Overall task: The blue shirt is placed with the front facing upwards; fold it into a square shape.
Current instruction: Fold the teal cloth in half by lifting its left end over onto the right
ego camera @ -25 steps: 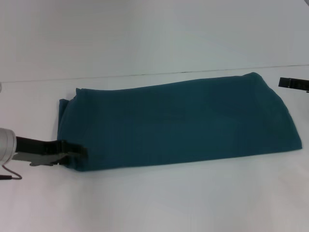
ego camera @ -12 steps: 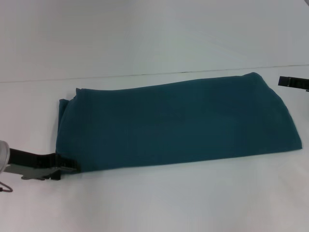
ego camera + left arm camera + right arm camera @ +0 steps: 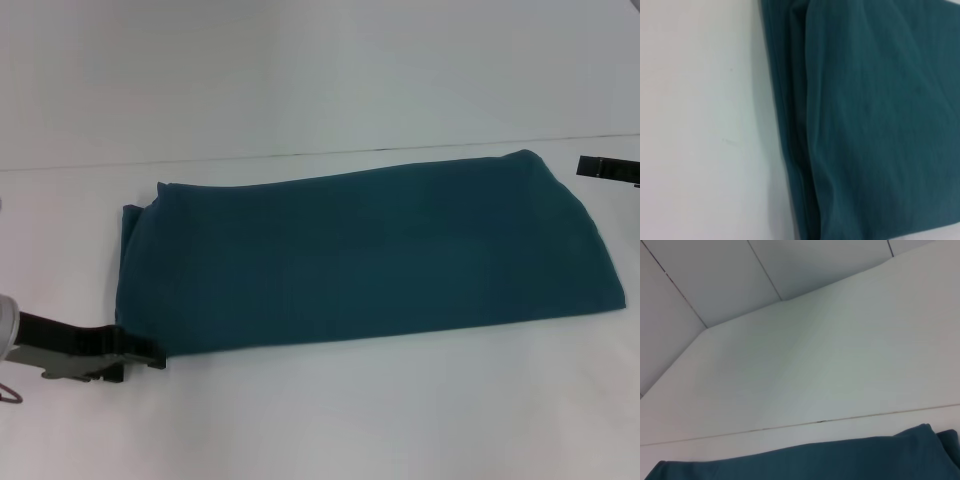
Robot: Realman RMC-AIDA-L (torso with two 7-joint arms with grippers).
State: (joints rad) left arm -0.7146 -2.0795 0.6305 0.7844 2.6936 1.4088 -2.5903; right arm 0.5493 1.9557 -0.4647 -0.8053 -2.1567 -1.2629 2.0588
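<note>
White table (image 3: pixel 330 420) under folded blue shirt (image 3: pixel 360 260).

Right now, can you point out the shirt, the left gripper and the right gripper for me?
blue shirt (image 3: pixel 360 255), head view, middle of the folded cloth.
left gripper (image 3: pixel 150 356), head view, dark tip at the shirt's near left corner.
right gripper (image 3: pixel 606 169), head view, dark tip beside the shirt's far right end.

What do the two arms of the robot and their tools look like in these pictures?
The left tool is flat and black with grey metal parts, on a silver-white rounded wrist; a thin reddish cable hangs below it. Of the right tool, only a black, bar-shaped piece shows at the picture's edge.
</note>
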